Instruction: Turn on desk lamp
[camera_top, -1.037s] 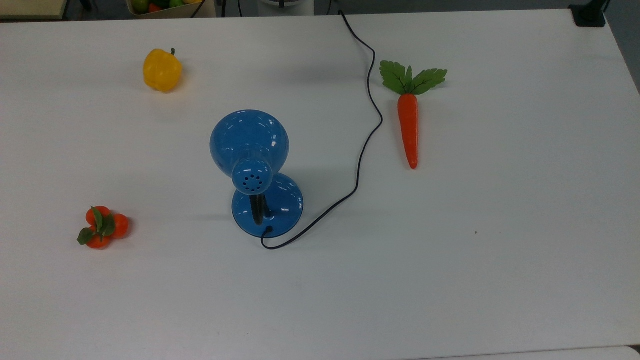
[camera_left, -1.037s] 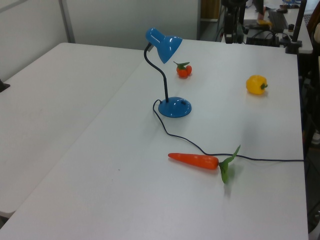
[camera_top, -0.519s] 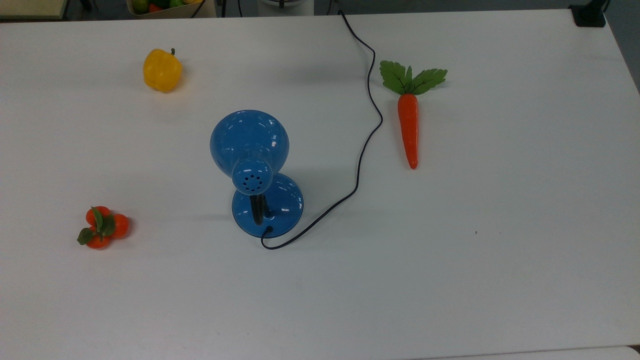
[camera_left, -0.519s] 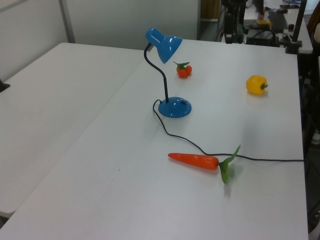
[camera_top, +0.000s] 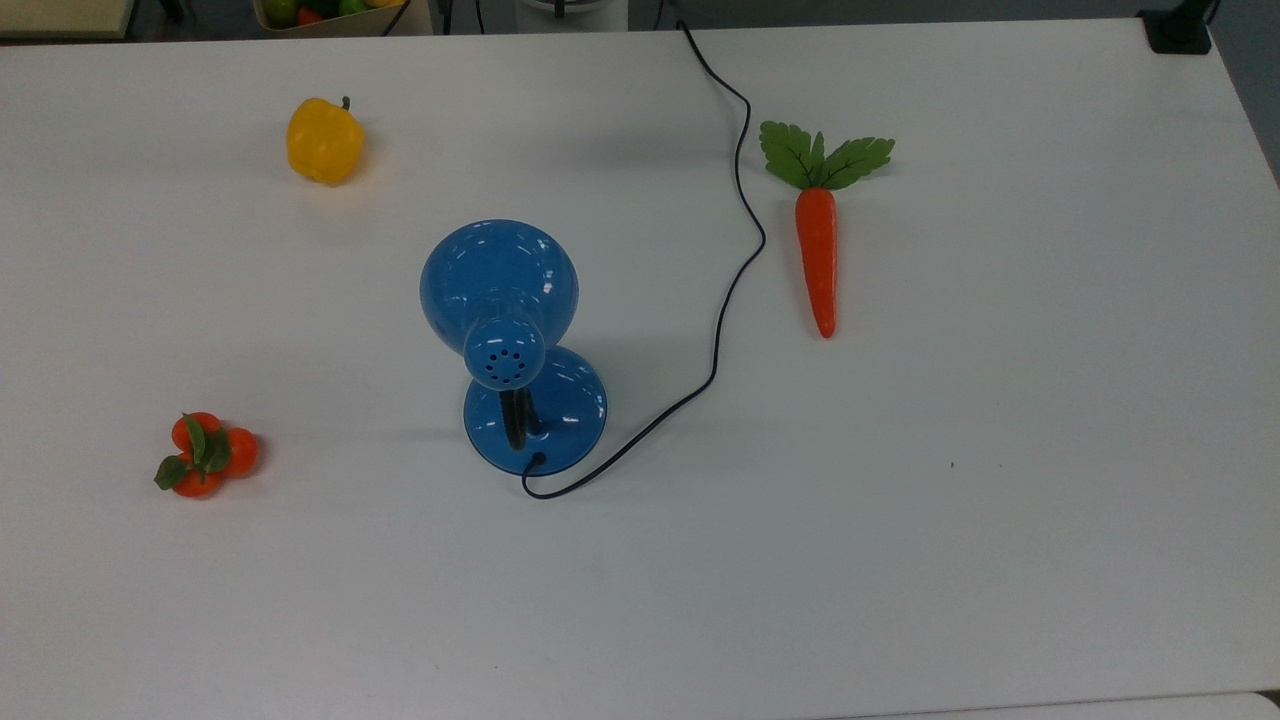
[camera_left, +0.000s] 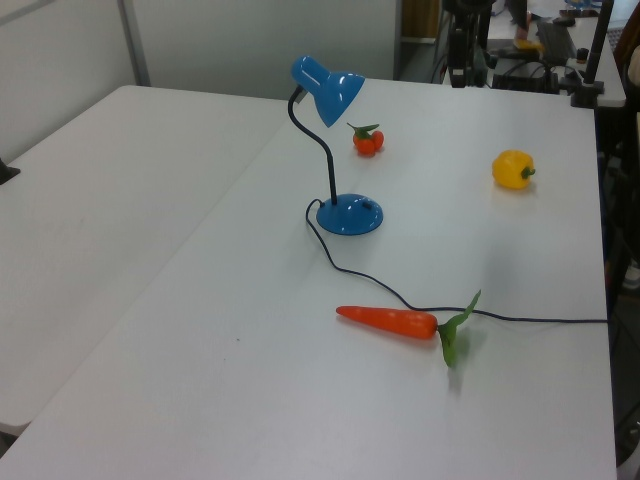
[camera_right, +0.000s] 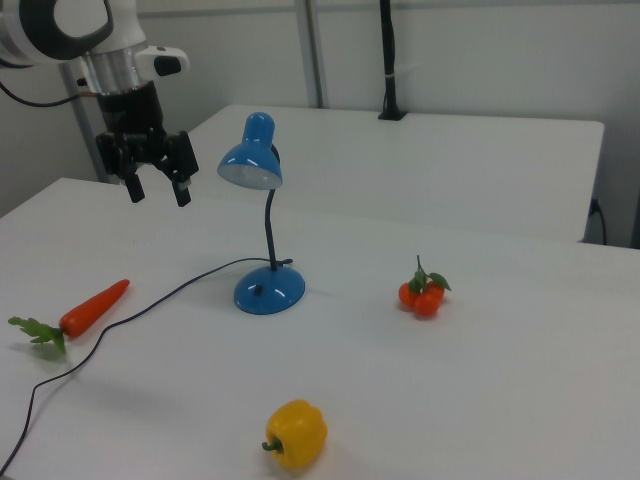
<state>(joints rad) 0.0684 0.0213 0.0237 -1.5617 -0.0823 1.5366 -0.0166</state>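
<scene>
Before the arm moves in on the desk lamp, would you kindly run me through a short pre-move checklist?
1. Gripper open, holding nothing: ok.
2. Desk lamp upright on its base: ok.
3. Lamp already lit: cannot tell.
4. Switch located: cannot tell; a small dark spot shows on the base.
5. Cord lies slack, clear of the base top: ok.
6. Carrot, yellow pepper and tomatoes lie apart from the lamp: ok.

A broad white table (camera_top: 1000, 560) takes up the top view, lit evenly from overhead; in the left view a second white table (camera_left: 90, 230) butts against it along a seam; pale wall panels (camera_left: 260, 40) with a grey upright post (camera_left: 132, 42) stand behind; in the right view a black pole (camera_right: 388, 60) rises from the far tabletop before a plain light wall.
</scene>
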